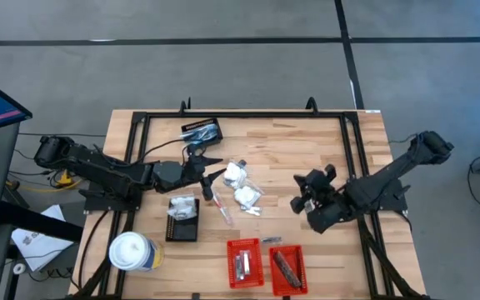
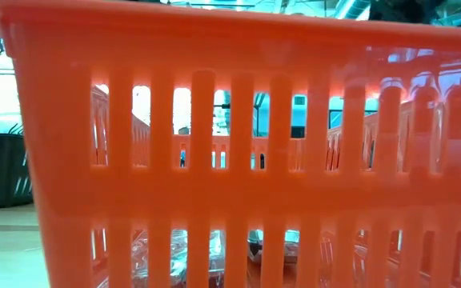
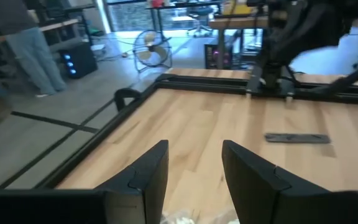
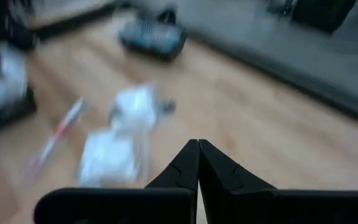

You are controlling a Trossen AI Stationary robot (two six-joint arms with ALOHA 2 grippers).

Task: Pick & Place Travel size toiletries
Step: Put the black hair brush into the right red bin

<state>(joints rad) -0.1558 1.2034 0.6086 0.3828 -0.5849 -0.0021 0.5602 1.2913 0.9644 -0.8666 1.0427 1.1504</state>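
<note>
My left gripper (image 1: 210, 177) hovers, fingers apart and empty, at nine o'clock of the packets (image 1: 242, 185); right gripper (image 1: 301, 202), fingers together, at three.

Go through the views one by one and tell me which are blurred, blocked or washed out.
High view: sharp, evenly lit. Low view: blocked almost wholly by a red basket's slotted wall pressed close, out of focus, bright windows showing through the slots. Left wrist view: table fairly clear, room behind glaring. Right wrist view: smeared throughout, white packets only soft blobs.
</note>
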